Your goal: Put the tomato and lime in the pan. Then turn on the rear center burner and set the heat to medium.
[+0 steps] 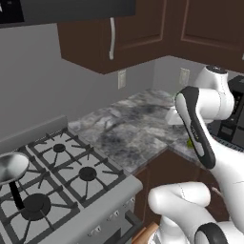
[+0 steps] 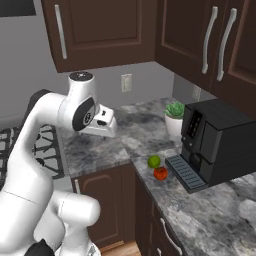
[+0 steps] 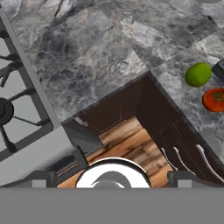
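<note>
The lime [image 2: 154, 161] and the tomato [image 2: 160, 173] lie side by side on the grey stone counter, just in front of the coffee machine. In the hand view the lime [image 3: 197, 74] and tomato [image 3: 214, 99] are at the right edge, far from my gripper [image 3: 113, 178]. It is open and holds nothing. In the right base view the gripper [image 2: 102, 127] hangs above the counter between the stove and the fruit. The silver pan [image 1: 11, 167] with its black handle rests on the stove grates at the far left. It covers the spot behind the large front-middle disc, so the rear center burner is hidden.
A black coffee machine [image 2: 215, 142] and a potted plant [image 2: 175, 117] stand on the corner counter right of the fruit. The silver stove [image 1: 71, 171] has small knobs [image 1: 114, 214] along its front. Dark wall cabinets [image 2: 100, 30] hang overhead.
</note>
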Controlling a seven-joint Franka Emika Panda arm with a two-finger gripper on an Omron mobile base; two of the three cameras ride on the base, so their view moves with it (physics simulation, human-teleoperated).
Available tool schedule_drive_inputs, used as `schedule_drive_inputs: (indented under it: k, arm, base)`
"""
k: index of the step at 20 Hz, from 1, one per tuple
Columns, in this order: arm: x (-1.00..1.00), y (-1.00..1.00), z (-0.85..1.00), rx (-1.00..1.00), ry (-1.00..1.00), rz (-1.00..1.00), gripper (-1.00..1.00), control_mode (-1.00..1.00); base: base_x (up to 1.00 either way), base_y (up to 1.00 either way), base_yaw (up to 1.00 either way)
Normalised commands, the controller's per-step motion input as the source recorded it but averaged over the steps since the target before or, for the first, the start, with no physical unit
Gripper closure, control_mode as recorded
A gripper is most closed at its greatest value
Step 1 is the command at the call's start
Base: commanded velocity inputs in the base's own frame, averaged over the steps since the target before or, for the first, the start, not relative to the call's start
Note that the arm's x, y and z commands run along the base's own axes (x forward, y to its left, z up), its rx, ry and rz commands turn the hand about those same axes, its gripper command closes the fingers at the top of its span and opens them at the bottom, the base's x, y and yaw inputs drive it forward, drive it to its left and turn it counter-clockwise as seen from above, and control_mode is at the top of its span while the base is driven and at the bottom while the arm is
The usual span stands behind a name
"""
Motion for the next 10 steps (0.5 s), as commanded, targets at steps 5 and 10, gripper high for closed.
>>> schedule_drive_inputs:
  k: [5,10]
  arm:
    - [0.53,-0.95,-0.50,0.00,0.11,-0.12,-1.00,-1.00]
    - [0.52,-0.62,-0.42,-0.03,0.09,-0.26,-1.00,-1.00]
  base:
    - [0.00,0.00,0.00]
    - [0.00,0.00,0.00]
